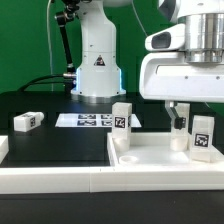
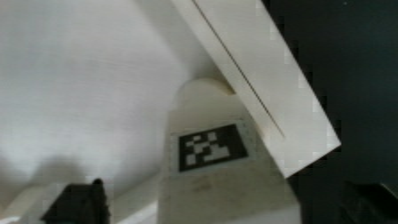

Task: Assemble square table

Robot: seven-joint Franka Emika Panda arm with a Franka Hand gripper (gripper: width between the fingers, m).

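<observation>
The white square tabletop (image 1: 150, 158) lies at the front right of the exterior view, rim up. One tagged white leg (image 1: 122, 118) stands at its far left corner. A second tagged leg (image 1: 203, 135) stands at its right corner. My gripper (image 1: 180, 117) hangs right beside this second leg. In the wrist view the leg (image 2: 210, 148) rises from the tabletop corner (image 2: 267, 70) and runs between my jaws (image 2: 214, 208). A gap shows between the dark finger (image 2: 80, 200) and the leg, so the gripper looks open. A third leg (image 1: 27, 121) lies loose on the black table at the left.
The marker board (image 1: 85, 120) lies flat in front of the robot base (image 1: 97, 70). A long white rail (image 1: 60, 182) runs along the front edge. A white piece (image 1: 3, 148) shows at the left edge.
</observation>
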